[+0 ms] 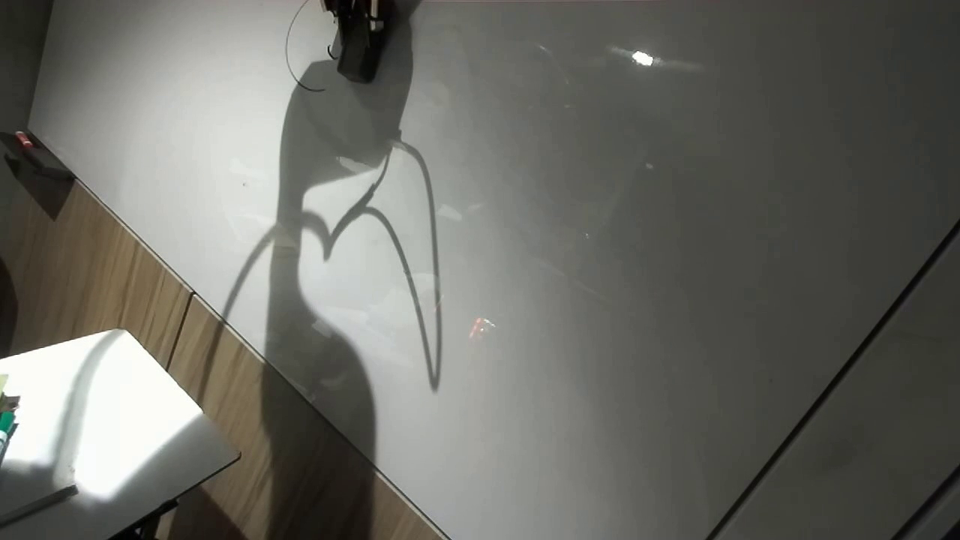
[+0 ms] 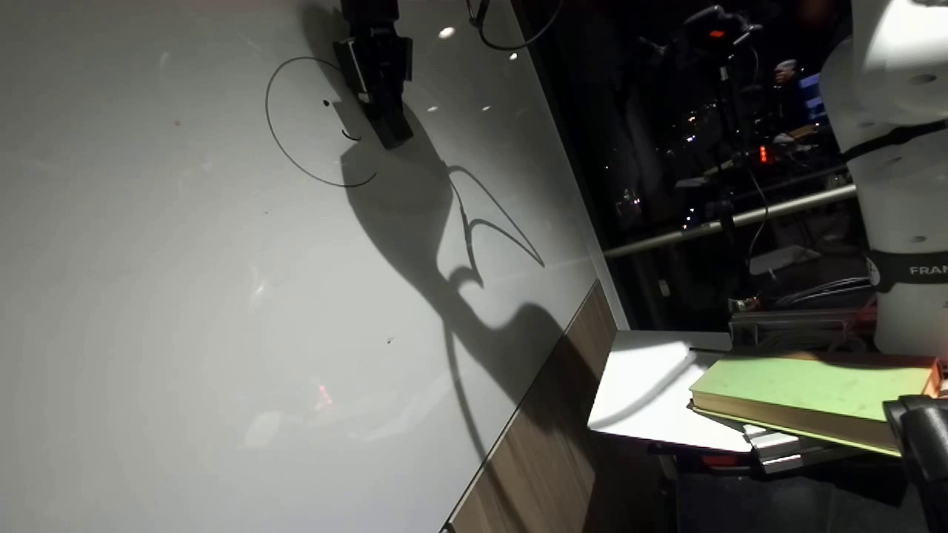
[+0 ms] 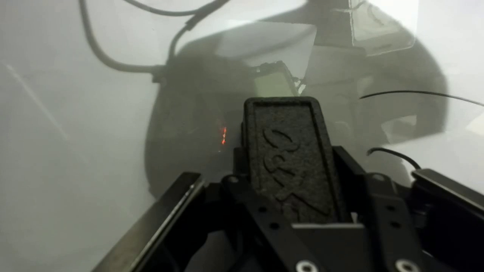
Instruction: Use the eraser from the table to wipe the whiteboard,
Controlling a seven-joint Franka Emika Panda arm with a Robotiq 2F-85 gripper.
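Gripping the dark eraser [image 3: 295, 162] by its two long sides, the fingers [image 3: 348, 164] are clamped on it, and its front end sticks out past their tips. The wrist view shows its broad side, edged with a groove and cut with marks too unclear to read. The eraser is up at the whiteboard [image 1: 600, 247], well apart from the white tabletop [image 1: 142, 420]; whether it touches the whiteboard's surface cannot be told from these angles.

A simple face [image 2: 318, 122] is drawn on the whiteboard in thin dark lines: a curved outline [image 2: 278, 145], a dot [image 2: 326, 103] and a short curved stroke [image 2: 351, 137]. In an exterior view the eraser shows just to the right of that stroke, and the outline's upper end runs up to the fingers; whether the line goes on behind them cannot be told. A broad shadow [image 1: 345, 120] with thin cable-like loops spreads over the whiteboard below the eraser and on down across the wood-grain panel [image 1: 105, 240], while bright glints [image 1: 643, 58] show in the glossy surface.

In an exterior view a thick, pale-green-topped block [image 2: 800, 385] lies on dark and silvery things [image 2: 774, 449] at the tabletop, and behind it rises the white arm [image 2: 900, 211], which carries a dark lettered band [image 2: 892, 270]. In an exterior view a small green-ended item [image 1: 7, 421] shows on the tabletop at the edge of view, and a dark ledge [image 1: 49, 161] by the whiteboard's corner bears a small red item [image 1: 24, 139].
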